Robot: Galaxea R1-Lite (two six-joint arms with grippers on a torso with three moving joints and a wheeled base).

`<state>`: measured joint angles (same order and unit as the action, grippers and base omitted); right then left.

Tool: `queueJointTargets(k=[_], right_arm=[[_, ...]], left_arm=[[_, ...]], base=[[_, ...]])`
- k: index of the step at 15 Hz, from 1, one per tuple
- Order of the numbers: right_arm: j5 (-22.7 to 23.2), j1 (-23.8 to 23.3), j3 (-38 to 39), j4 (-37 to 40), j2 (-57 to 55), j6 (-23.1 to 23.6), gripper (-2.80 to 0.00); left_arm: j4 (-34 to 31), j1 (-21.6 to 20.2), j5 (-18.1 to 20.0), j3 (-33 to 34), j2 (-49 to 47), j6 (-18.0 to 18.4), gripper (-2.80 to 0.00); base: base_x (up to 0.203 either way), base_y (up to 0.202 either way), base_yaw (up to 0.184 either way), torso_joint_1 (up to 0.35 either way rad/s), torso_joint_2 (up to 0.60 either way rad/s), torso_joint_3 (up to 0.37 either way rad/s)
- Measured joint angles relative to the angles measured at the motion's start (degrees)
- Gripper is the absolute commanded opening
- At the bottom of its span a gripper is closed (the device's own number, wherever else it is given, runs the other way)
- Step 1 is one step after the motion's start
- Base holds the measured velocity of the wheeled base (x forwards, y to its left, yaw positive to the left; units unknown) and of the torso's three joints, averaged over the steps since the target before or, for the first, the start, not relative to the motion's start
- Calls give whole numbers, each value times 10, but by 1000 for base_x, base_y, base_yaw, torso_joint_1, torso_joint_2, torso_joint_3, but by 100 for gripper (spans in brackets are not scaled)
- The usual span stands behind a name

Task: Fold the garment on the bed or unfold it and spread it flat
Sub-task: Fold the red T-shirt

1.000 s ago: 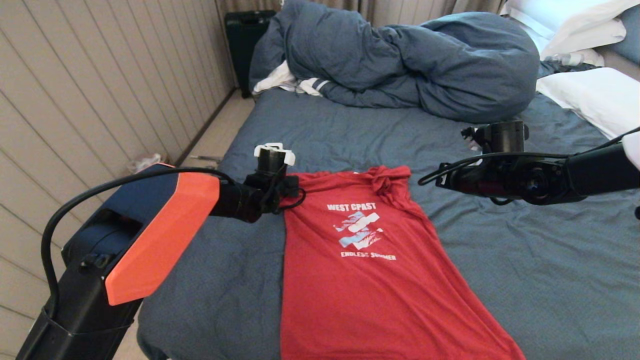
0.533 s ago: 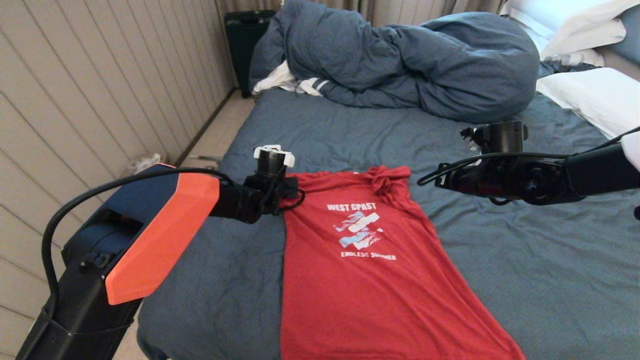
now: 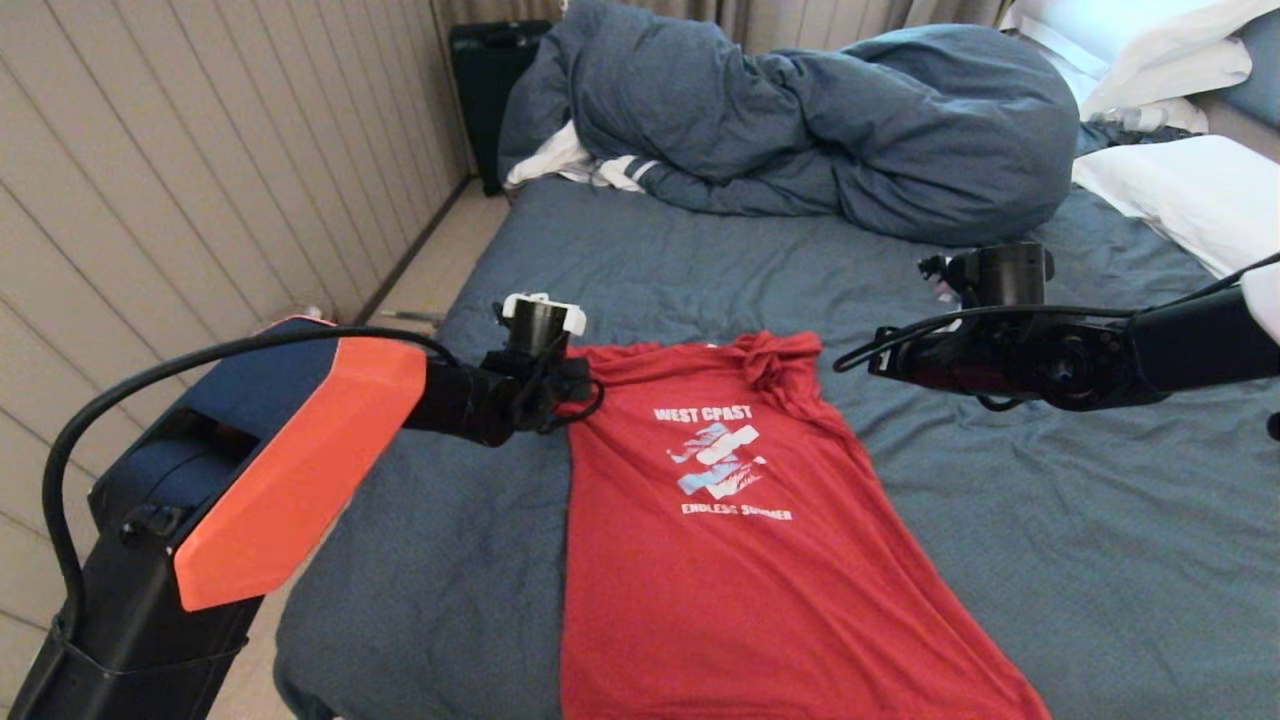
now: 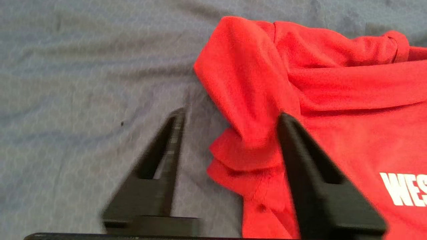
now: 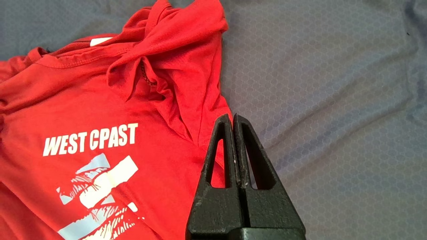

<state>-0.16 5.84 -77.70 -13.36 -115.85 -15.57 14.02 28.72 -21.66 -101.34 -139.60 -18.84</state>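
At 9 o'clock in the head view, my left gripper (image 3: 540,335) sits at the shirt's left shoulder. Its wrist view shows the jaws parted, the bunched left sleeve lying between them, 1 finger (image 4: 300,146) touching the cloth; nothing is clamped. I judge this sleeve released, though whether it counts as finished I cannot tell.

At centre, the garment (image 3: 720,560) lies face up on the bed (image 3: 450,560), lettering readable, collar toward 12 o'clock, hem toward 6 o'clock. Its left edge runs straight, suggesting that side is tucked under. The body lies mostly smooth.

At 1 o'clock of the chest print, the right sleeve (image 5: 173,70) is crumpled in a knot near the collar.

At 3 o'clock, my right gripper (image 5: 232,116) hangs above the sheet just beside the shirt's right edge, jaws pressed together, holding nothing.

Assessment: roughly partway. Body laid out: done. Outstanding: 2 sleeves need flattening, the right 1 plainly worse, then any remaining folds.
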Motion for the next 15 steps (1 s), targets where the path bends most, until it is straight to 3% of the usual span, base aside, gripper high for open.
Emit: queueJointTargets(k=[8, 9, 15], right_arm=[[0, 0, -2, 0, -8, 0, -280], [0, 0, -2, 0, -9, 0, -280], [0, 2, -2, 0, -13, 0, -280]], left_arm=[[1, 0, 5, 0, -8, -6, 0], [1, 0, 5, 0, -9, -6, -280], [1, 2, 4, -5, -12, -5, -280]], base=[[0, 0, 0, 0, 0, 0], [0, 0, 0, 0, 0, 0], [0, 0, 0, 0, 0, 0]])
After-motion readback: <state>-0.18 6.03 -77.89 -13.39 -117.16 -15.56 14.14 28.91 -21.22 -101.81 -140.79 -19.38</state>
